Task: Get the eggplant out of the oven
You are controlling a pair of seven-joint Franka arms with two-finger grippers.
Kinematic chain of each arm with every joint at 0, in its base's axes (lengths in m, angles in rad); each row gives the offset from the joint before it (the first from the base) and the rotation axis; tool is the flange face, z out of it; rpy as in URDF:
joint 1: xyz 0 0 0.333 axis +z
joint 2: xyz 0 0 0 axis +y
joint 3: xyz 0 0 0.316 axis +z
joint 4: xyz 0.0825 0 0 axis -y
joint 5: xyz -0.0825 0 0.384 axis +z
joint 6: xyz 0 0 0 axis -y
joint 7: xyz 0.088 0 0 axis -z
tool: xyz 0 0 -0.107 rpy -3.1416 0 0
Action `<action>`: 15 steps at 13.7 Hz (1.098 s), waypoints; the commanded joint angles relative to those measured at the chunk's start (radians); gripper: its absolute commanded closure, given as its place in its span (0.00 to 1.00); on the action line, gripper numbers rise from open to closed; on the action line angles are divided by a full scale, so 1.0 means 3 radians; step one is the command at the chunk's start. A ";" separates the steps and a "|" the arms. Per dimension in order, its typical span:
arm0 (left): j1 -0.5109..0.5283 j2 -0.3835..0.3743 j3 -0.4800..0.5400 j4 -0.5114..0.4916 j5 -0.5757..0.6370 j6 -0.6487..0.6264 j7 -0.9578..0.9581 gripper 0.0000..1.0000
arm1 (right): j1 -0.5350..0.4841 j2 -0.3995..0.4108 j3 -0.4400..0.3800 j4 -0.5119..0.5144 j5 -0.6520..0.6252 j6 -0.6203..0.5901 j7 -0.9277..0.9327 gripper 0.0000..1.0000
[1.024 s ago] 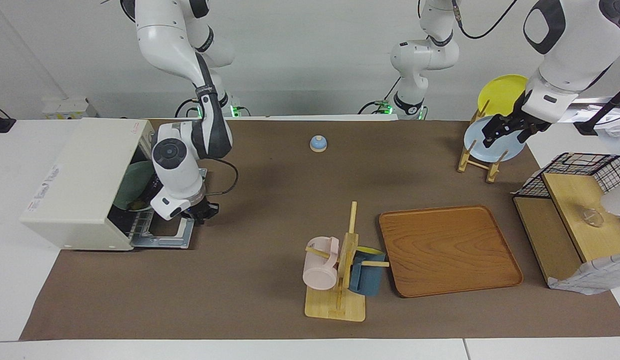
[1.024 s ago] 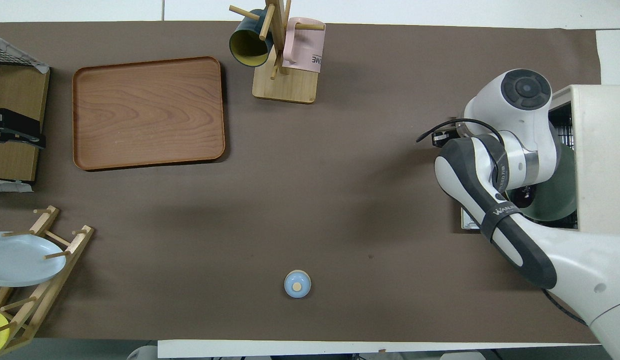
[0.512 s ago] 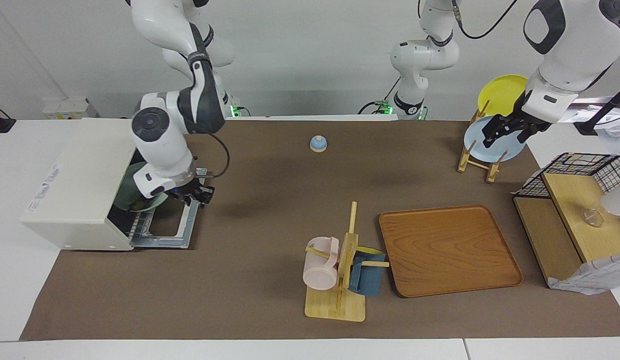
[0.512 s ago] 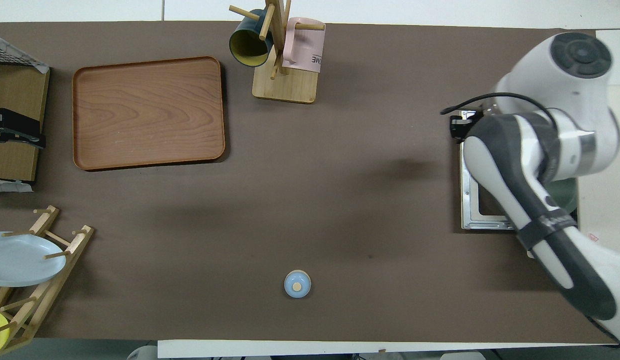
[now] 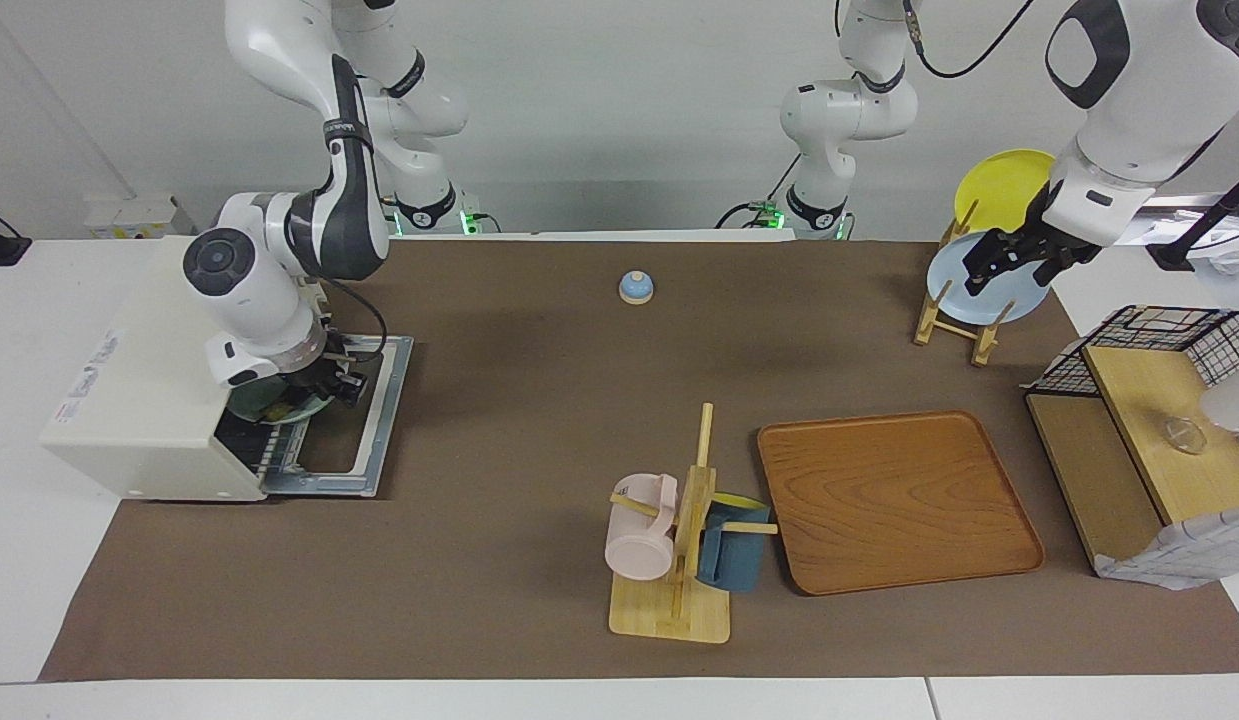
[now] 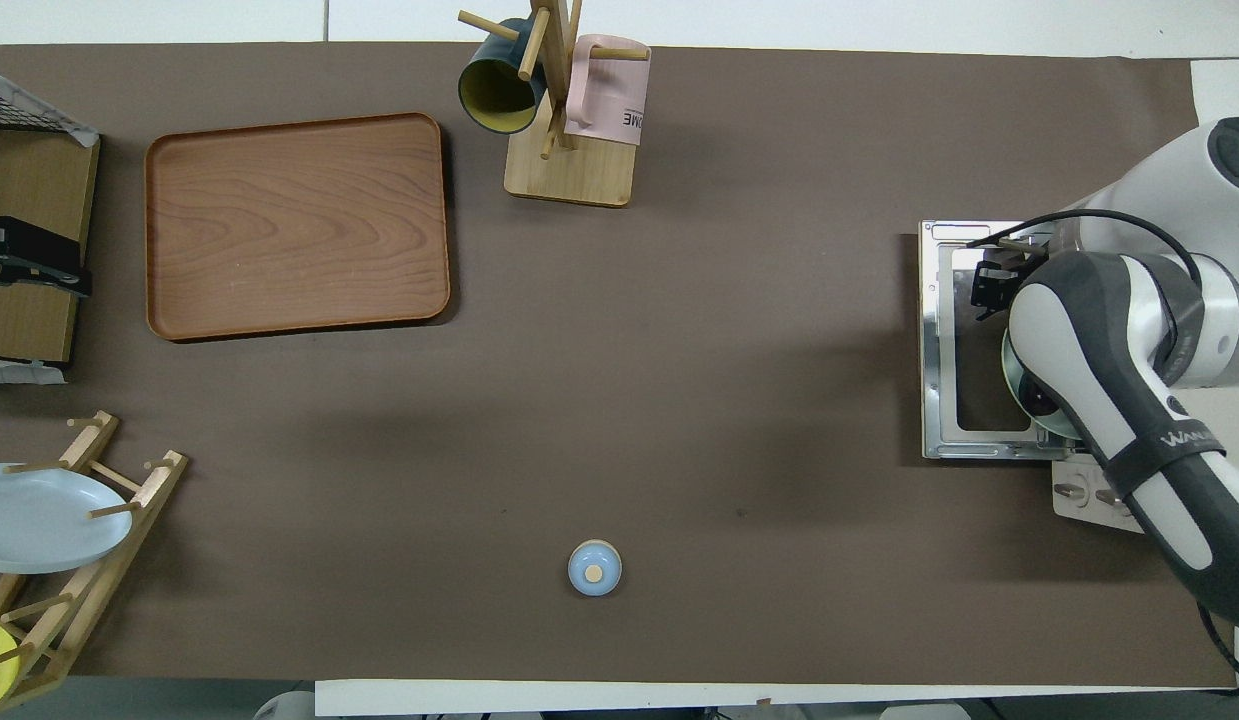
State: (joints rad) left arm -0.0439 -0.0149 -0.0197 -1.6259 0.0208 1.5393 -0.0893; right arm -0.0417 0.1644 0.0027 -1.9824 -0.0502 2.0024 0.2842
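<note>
The off-white oven point(image 5: 149, 370) stands at the right arm's end of the table, its door point(image 5: 364, 430) lying open flat on the mat. A pale green plate point(image 5: 291, 408) sits on the rack at the oven's mouth. A dark shape with a yellowish-green bit point(image 5: 275, 409) lies on that plate; it looks like the eggplant, mostly hidden under the wrist. My right gripper point(image 5: 337, 384) hangs over the inner part of the door, just above the plate's rim, and shows in the overhead view point(image 6: 991, 285). My left gripper point(image 5: 1014, 262) waits, open and empty, over the plate rack.
A mug tree point(image 5: 679, 540) with a pink and a blue mug stands mid-table beside a wooden tray point(image 5: 894, 500). A small blue bell point(image 5: 636, 287) is nearer the robots. A plate rack point(image 5: 954, 320) with a blue and a yellow plate and a shelf with a wire basket point(image 5: 1149, 400) stand at the left arm's end.
My right arm has swung its wrist from over the door's outer edge toward the oven's mouth, baring most of the door. The left arm has not moved.
</note>
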 commanded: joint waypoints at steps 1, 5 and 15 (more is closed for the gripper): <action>0.0013 -0.0027 -0.0001 0.0010 -0.0023 -0.0048 -0.0009 0.00 | -0.0065 -0.0073 0.0022 -0.0141 0.0030 0.0059 -0.0154 0.66; 0.0008 -0.0027 -0.0001 0.0010 -0.0018 -0.0048 -0.0009 0.00 | -0.0025 -0.0073 0.0022 -0.0136 -0.0047 0.0014 -0.0221 1.00; -0.0012 -0.0073 0.0004 -0.0076 -0.0018 -0.0064 -0.0024 0.00 | 0.1891 0.1647 0.0062 0.2712 0.0167 -0.1214 0.2244 1.00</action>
State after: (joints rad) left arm -0.0444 -0.0151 -0.0203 -1.6268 0.0208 1.5365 -0.0894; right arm 0.4632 0.4343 0.0264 -1.4638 -0.0436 1.7028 0.8213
